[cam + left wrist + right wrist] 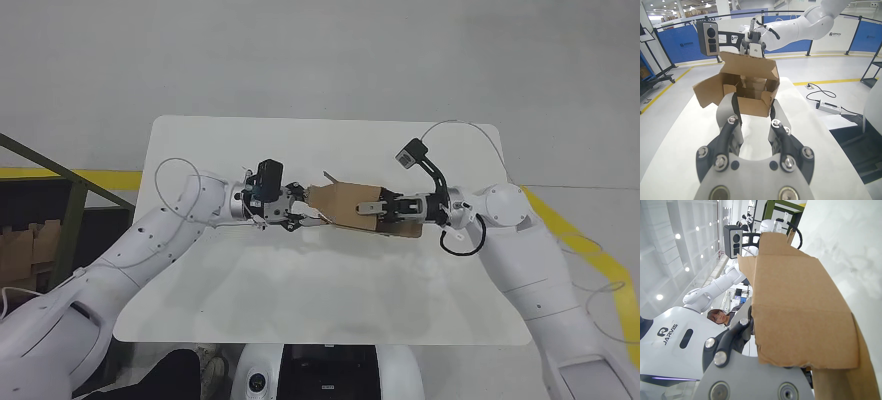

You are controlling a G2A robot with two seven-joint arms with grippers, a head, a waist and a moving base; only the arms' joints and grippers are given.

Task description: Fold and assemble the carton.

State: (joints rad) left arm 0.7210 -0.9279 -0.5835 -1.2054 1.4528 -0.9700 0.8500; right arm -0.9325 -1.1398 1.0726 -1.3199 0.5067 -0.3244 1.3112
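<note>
Fingers (726, 108) of the left gripper (753, 100) are partly closed, with the near lower flap of the carton (751, 66) set between their tips. Whether the pads touch the cardboard cannot be told. Fingers of the right gripper (375, 207) are clenched on a wall of the carton at its other end. One finger (743, 313) is seen against the outside of the brown panel in the right wrist view, and a pale finger shape is seen inside the box through its open end in the left wrist view.

The carton is placed at the middle of the top view, a little above centre, over the white surface (330, 290). The left gripper is at its left end and the right gripper at its right end. The carton is half formed: the end facing the left gripper is open, one side flap is swung outward, the upper flap is raised, and small inner flaps are partly turned in. It is held well above the surface.
</note>
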